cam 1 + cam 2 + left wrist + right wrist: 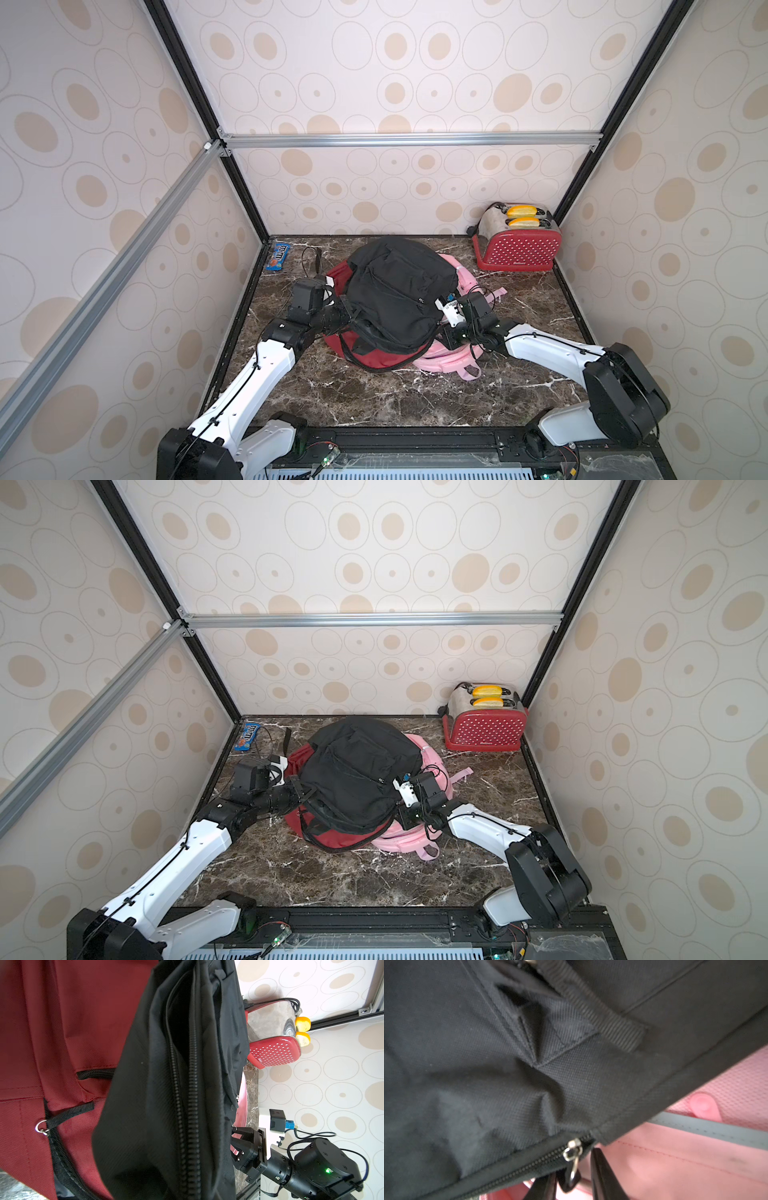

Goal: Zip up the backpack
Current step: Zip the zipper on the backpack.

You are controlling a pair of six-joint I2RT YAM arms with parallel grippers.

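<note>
Right gripper (572, 1164) astride zipper pull (571, 1154); black backpack (399, 291) at centre of bench (374, 399), atop red bag (374, 359) and pink bag (446, 357).
Jaws apart, not yet pinching: take the tab squarely, then draw along the track. Left gripper (347, 313) clenched at the backpack's edge, likely bracing.

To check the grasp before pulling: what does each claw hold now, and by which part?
Left claw: shut, seemingly on the black backpack's side edge. Right claw: jaws straddle the zipper pull, not yet clamped.
</note>
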